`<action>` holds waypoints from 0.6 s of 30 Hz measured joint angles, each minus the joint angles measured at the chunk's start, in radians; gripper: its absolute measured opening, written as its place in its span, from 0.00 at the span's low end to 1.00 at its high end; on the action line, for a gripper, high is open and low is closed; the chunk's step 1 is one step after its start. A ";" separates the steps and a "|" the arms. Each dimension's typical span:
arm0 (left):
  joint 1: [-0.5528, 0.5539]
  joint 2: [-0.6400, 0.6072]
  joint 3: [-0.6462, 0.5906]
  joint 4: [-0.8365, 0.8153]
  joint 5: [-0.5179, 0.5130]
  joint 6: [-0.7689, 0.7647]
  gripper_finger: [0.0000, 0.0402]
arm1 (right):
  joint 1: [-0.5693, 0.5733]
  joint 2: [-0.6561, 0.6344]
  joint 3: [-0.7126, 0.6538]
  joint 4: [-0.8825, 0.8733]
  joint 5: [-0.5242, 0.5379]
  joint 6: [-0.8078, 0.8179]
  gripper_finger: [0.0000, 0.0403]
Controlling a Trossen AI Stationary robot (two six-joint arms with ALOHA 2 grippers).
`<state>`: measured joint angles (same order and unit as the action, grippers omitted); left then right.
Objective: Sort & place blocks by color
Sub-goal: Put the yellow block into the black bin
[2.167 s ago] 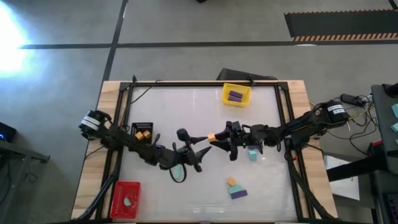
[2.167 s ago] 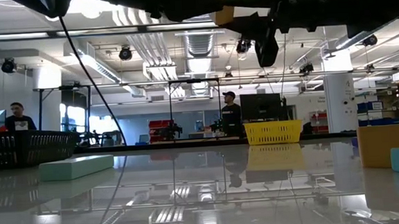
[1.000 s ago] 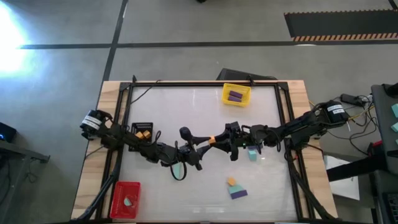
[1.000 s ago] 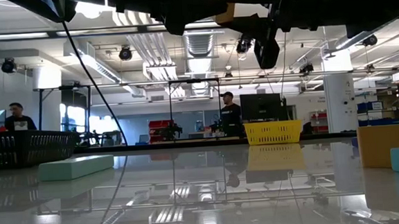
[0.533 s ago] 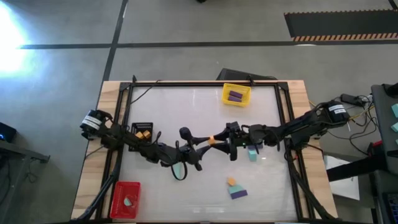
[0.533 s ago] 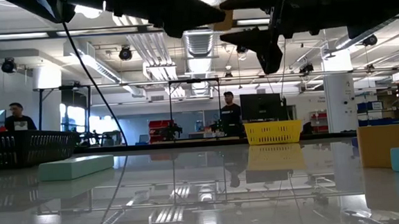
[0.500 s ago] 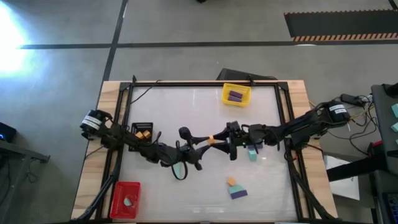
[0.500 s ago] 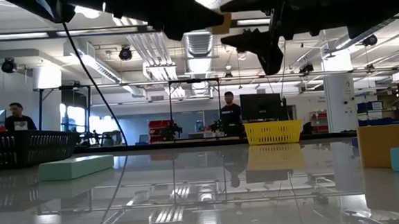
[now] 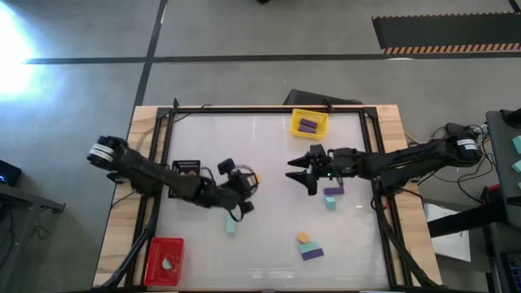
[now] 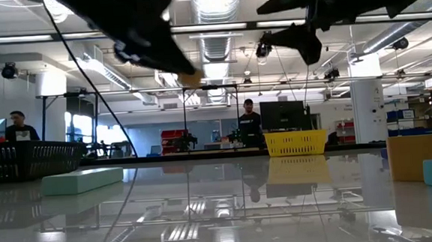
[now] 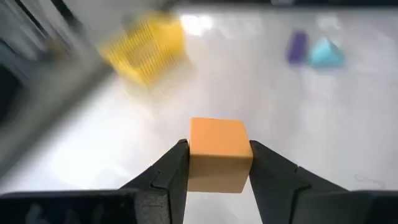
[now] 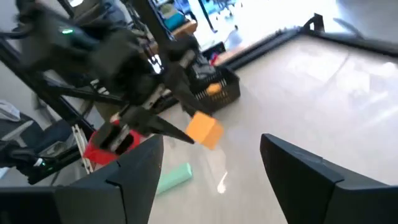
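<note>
**Above mid-table: we hold the orange cube in our left fingers**

From overhead, our left gripper (image 9: 248,181) sits left of the table's centre, clamped on an orange cube (image 9: 251,176) held above the surface, between the black tray (image 9: 186,165) and our right gripper (image 9: 295,172). The right gripper hangs nearby with its fingers spread and nothing between them. A mint-teal bar (image 9: 230,227) lies just below our left arm. A purple bar (image 9: 333,192) and a mint-teal block (image 9: 330,203) sit by our right arm; two more purple bars rest in the yellow tray (image 9: 295,124). The red tray (image 9: 152,255) stands at the near left corner.

At table level, the cube (image 10: 190,77) shows high above the glass, pinched at our left arm's tip. The mint-teal bar (image 10: 82,180) lies flat, its long axis running across the picture.

Through our left wrist camera, the cube (image 11: 219,154) sits squarely between both fingers (image 11: 165,174), one flat face toward the lens; being a cube, it has no long axis.

Through our right wrist camera, we see the cube (image 12: 204,130) gripped by the other arm, tilted on one corner.
</note>
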<state>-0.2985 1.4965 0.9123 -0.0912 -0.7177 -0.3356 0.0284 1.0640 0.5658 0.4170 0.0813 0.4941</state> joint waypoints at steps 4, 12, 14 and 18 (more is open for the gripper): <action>0.073 -0.119 0.051 -0.537 0.343 -0.333 0.30 | -0.003 -0.065 0.008 -0.031 0.001 -0.068 0.63; 0.233 -0.238 0.119 -1.258 0.627 -0.471 0.30 | -0.003 -0.090 0.011 -0.067 0.008 -0.102 0.61; 0.270 -0.251 0.095 -1.267 0.666 -0.429 0.30 | -0.003 -0.084 0.011 -0.066 0.008 -0.102 0.61; 0.293 -0.251 0.042 -1.273 0.679 -0.136 0.30 | -0.003 -0.080 0.012 -0.068 0.008 -0.102 0.60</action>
<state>-0.0055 1.2459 0.9546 -1.3640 -0.0389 -0.4714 0.0254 0.9840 0.5776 0.3487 0.0891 0.3920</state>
